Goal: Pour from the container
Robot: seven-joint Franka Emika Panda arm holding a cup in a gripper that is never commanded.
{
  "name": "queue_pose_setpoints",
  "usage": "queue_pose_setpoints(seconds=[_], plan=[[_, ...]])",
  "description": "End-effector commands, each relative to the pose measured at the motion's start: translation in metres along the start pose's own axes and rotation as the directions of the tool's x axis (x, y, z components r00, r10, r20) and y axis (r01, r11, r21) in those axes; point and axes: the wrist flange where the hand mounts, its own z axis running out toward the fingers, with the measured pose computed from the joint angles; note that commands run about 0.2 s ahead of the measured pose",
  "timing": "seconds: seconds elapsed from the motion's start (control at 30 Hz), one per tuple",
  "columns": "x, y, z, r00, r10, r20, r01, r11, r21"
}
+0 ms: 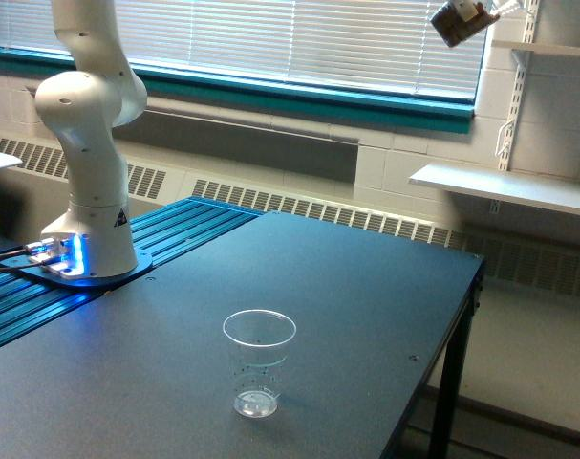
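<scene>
Whether any of the container is in view cannot be told, nor whether any of my gripper is; the white arm base (87, 225) and its lower links (89, 96) show at the exterior view's left, rising past the top edge. A thin, tapered clear plastic cup (258, 361) with tiny dots stands upright and alone on the dark table (366, 306), near its front.
The table's right edge (461, 335) drops to the floor. Blue ribbed rails (175, 225) lie beside the arm base. White shelves (504, 186) hang on the back wall at the right. A small brown object (459, 21) sits at the top edge; what it is cannot be told.
</scene>
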Motion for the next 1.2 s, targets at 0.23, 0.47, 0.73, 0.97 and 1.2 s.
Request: queue_pose_setpoints(seconds=[0.23,0.47,0.73,0.97,1.2], plan=[[0.002,0.002,-0.001,1.0,-0.001,-0.011,0.001,1.0,0.004],[0.005,0.014,0.001,1.0,0.002,-0.017,-0.002,1.0,0.004],[0.014,0.042,0.005,0.999,0.012,-0.049,-0.013,1.0,-0.024],[0.024,0.075,0.012,0.995,0.023,-0.093,-0.031,0.996,-0.086],[0.034,0.11,0.016,0.992,0.042,-0.119,-0.058,0.989,-0.135]])
